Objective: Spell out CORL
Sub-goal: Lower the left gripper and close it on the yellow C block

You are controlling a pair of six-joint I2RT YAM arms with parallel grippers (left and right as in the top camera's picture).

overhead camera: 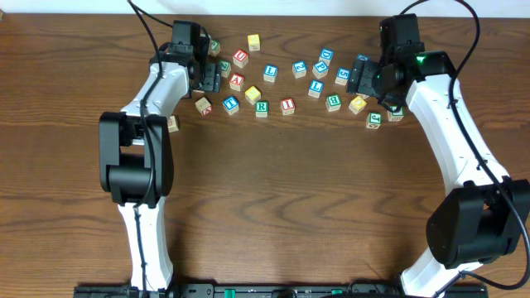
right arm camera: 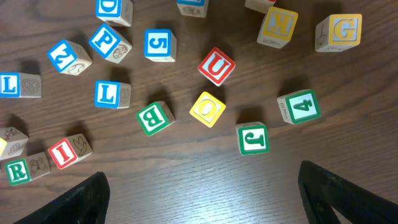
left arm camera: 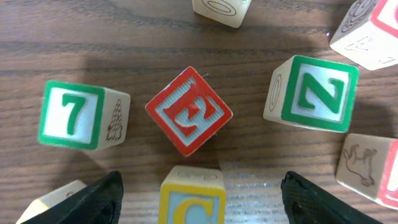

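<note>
My left gripper (overhead camera: 209, 76) is open at the left end of the block cluster. In the left wrist view its fingers (left arm camera: 200, 184) straddle a yellow C block (left arm camera: 193, 200) without touching it. My right gripper (overhead camera: 362, 76) is open and empty above the right end; only bare wood lies between its fingers (right arm camera: 202, 186). The right wrist view shows a yellow O block (right arm camera: 207, 109), a green R block (right arm camera: 17, 169) and a blue L block (right arm camera: 107, 93). In the overhead view they are the O (overhead camera: 358, 104), the R (overhead camera: 262, 107) and the L (overhead camera: 315, 87).
A red E block (left arm camera: 188, 111), a green 7 block (left arm camera: 71, 115) and a green N block (left arm camera: 317, 93) crowd the C. A green B (right arm camera: 152, 118), a red U (right arm camera: 216, 65), a green J (right arm camera: 252, 138) and a green 4 (right arm camera: 300, 106) surround the O. Bare wood lies in front.
</note>
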